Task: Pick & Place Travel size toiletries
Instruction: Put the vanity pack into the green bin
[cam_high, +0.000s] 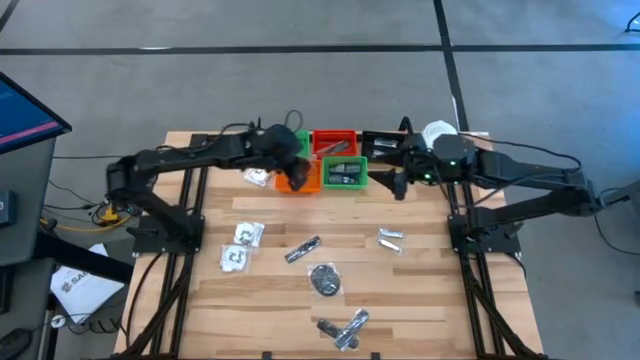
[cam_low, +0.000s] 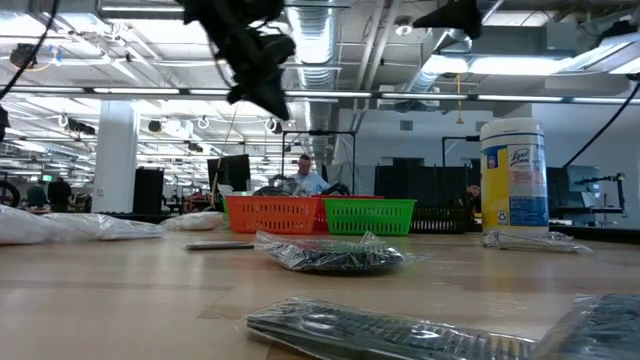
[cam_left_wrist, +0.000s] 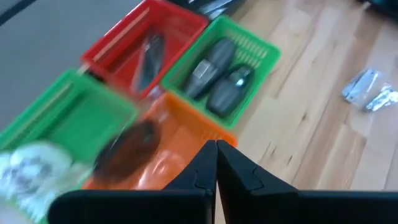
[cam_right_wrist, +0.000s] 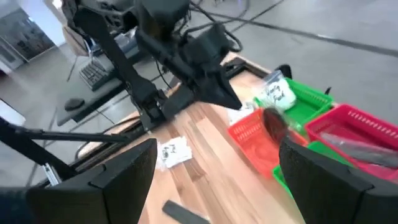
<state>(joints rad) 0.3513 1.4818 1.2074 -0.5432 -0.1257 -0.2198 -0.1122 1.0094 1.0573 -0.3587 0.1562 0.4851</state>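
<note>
A: Orange tray (cam_high: 300, 178), upper centre: what hovers above it?
B: Left gripper (cam_left_wrist: 216, 163), fingers pressed together, empty.
A: Right gripper (cam_right_wrist: 217, 168)?
B: Spread wide, beside five trays; seven toiletries (cam_high: 325, 279) lie across the lower table (cam_high: 430, 290), canister (cam_low: 513, 176) beyond.

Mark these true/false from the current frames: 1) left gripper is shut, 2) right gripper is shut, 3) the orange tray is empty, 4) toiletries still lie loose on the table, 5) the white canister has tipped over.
1) True: the left gripper is shut, above the orange tray.
2) False: the right gripper is open, near the trays.
3) False: a dark oval item is in it.
4) True: several packets lie on the table.
5) False: the white canister stands upright.
</note>
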